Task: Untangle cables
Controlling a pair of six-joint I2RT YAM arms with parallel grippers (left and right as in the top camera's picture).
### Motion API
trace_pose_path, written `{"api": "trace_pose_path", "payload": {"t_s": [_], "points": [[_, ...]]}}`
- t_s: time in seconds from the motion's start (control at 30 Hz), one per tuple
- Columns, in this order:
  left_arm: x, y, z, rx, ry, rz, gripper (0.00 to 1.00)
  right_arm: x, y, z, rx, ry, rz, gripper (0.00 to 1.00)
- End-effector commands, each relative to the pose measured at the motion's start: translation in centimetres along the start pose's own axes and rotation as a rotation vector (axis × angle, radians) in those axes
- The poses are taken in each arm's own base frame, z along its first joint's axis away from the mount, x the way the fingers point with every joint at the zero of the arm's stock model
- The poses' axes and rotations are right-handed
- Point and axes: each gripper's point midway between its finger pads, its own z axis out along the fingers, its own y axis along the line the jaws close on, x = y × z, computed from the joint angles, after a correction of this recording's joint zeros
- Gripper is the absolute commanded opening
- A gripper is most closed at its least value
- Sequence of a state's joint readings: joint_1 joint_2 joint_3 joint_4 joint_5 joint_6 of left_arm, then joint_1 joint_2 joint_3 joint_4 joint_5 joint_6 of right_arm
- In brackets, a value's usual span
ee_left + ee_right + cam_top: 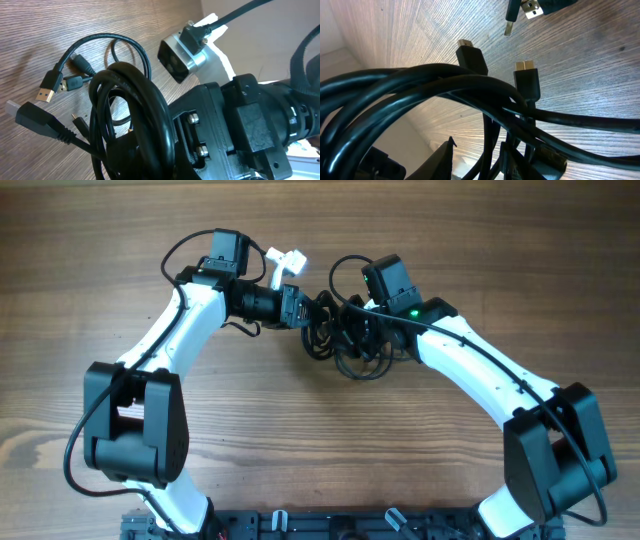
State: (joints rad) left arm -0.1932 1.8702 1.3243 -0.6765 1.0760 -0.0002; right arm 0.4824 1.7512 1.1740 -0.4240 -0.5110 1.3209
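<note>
Cables (pixel 131 95) coiled at 12 o'clock above table (pixel 100 240), between both arms. Left gripper (pixel 303 310) clamped on them; right gripper (pixel 350 328): I cannot tell. I'd draw apart slowly, watching plugs (pixel 47 92) for snags.

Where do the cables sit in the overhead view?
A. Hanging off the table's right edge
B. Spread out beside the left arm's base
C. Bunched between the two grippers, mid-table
C: the cables form one dark clump where the left gripper and the right gripper meet, well away from both arm bases and the table edges.
</note>
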Motion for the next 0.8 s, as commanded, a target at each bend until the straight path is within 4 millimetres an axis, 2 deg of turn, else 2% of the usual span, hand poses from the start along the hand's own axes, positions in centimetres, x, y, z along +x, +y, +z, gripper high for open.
{"api": "trace_pose_path", "payload": {"t_s": [0.0,0.1,0.23,0.53,0.6,0.77], "points": [[-0.6,-1.4,-0.5,0.059,-0.013,0.043,0.04,0.7,0.0,0.2,-0.005,0.038,0.024,0.30],[-0.6,-1.4,-0.5,0.059,-0.013,0.043,0.04,0.6,0.0,0.2,-0.004,0.034,0.023,0.22],[-0.6,-1.4,-0.5,0.059,-0.013,0.043,0.04,0.3,-0.2,0.2,0.003,0.016,0.015,0.04],[-0.6,-1.2,-0.5,0.051,-0.014,0.044,0.04,0.1,-0.2,0.1,0.004,0.008,-0.013,0.05],[-0.6,-1.2,-0.5,0.051,-0.014,0.044,0.04,0.3,-0.2,0.1,0.002,0.023,-0.010,0.17],[-0.6,-1.2,-0.5,0.051,-0.014,0.044,0.04,2.0,0.0,0.3,-0.007,0.095,-0.013,0.20]]}}
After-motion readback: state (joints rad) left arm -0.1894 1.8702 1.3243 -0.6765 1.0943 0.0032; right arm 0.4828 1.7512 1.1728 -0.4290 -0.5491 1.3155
